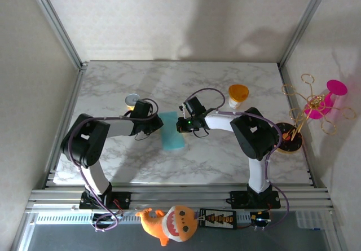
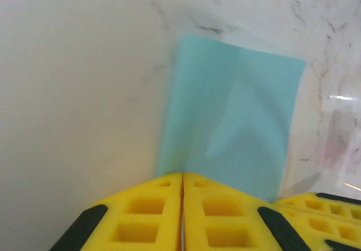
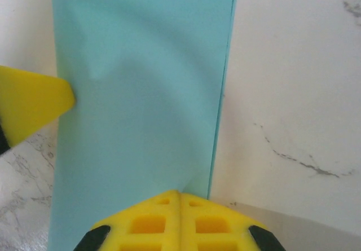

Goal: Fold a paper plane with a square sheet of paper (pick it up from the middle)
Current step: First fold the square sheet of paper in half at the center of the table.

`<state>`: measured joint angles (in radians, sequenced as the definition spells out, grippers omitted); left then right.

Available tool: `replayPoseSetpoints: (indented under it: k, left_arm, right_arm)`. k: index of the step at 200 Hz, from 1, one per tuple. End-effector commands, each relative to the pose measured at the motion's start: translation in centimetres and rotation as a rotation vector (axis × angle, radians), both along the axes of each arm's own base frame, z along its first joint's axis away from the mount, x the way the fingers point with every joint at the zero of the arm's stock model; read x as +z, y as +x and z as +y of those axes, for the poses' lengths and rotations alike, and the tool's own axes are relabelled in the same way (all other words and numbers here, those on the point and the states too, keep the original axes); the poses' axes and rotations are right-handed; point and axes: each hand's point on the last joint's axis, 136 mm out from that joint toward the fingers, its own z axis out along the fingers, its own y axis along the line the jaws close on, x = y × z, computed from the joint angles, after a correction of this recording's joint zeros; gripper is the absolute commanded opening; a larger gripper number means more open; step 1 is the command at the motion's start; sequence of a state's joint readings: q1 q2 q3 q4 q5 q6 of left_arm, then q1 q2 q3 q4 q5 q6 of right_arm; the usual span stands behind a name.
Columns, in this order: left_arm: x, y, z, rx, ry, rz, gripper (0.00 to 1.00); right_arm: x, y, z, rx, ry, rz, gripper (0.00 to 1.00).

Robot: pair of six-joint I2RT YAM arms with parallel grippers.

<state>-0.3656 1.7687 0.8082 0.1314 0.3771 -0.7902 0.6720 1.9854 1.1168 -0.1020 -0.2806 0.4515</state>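
Claws work a teal fold: the left claw [image 2: 182, 176] and the right claw [image 3: 179, 193] are both clenched, no paper visible between the jaws, their tips set against opposite long edges of the square sheet of paper [image 1: 172, 131]; the sheet lies doubled into a rectangle, flat on the marble worktop [image 1: 225, 161] between the arms; two layers show slightly offset at the edge beside the right claw; a clean crease likely calls for one tip pinning while the other presses slowly along the fold; an orange cup [image 1: 237, 93] stands well apart.
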Motion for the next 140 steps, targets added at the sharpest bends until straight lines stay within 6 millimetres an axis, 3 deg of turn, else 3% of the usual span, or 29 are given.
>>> replayPoseSetpoints:
  k: [1, 27, 47, 70, 101, 140]
  left_arm:
    - [-0.4, -0.2, 4.3, 0.075, 0.089, 0.003, 0.09]
    - [2.8, 0.6, 3.2, 0.046, 0.015, -0.086, 0.10]
    - [5.5, 0.5, 1.2, 0.022, -0.105, -0.157, 0.11]
    - [7.0, 0.0, -1.9, -0.022, -0.207, -0.201, 0.11]
    - [5.9, 0.9, -4.2, -0.054, -0.193, -0.176, 0.11]
    - [2.7, 2.8, -3.4, 0.003, -0.102, -0.122, 0.10]
  right_arm:
    - [-11.0, -7.7, -13.5, -0.058, -0.598, 0.276, 0.00]
    - [-10.8, -7.6, -13.4, -0.059, -0.588, 0.276, 0.00]
    - [-10.6, -7.6, -13.2, -0.060, -0.585, 0.276, 0.00]
    - [-10.6, -7.5, -13.2, -0.061, -0.585, 0.275, 0.00]
    - [-10.8, -7.6, -13.3, -0.056, -0.592, 0.282, 0.00]
    - [-11.1, -8.1, -13.8, -0.040, -0.608, 0.287, 0.00]
